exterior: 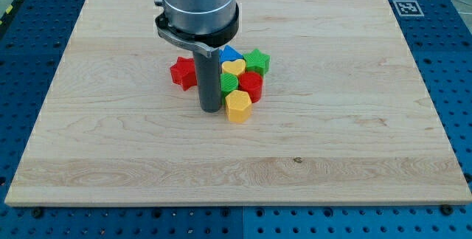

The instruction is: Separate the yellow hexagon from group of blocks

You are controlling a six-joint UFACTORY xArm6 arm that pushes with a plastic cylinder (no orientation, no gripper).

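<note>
The yellow hexagon (238, 107) lies at the bottom of a tight group of blocks near the board's middle. It touches a red block (251, 86) above it and a green block (230, 84) above left. Further up are a yellow heart (234, 67), a green star (257, 62) and a blue block (230, 52). A red star (182, 71) sits to the left, partly behind the rod. My tip (210, 110) rests on the board just left of the yellow hexagon, close beside it.
The wooden board (110, 143) lies on a blue pegboard table (457, 62). A black-and-white marker tag (406, 7) is at the board's top right corner. The arm's grey cylinder (198, 3) hangs over the board's top middle.
</note>
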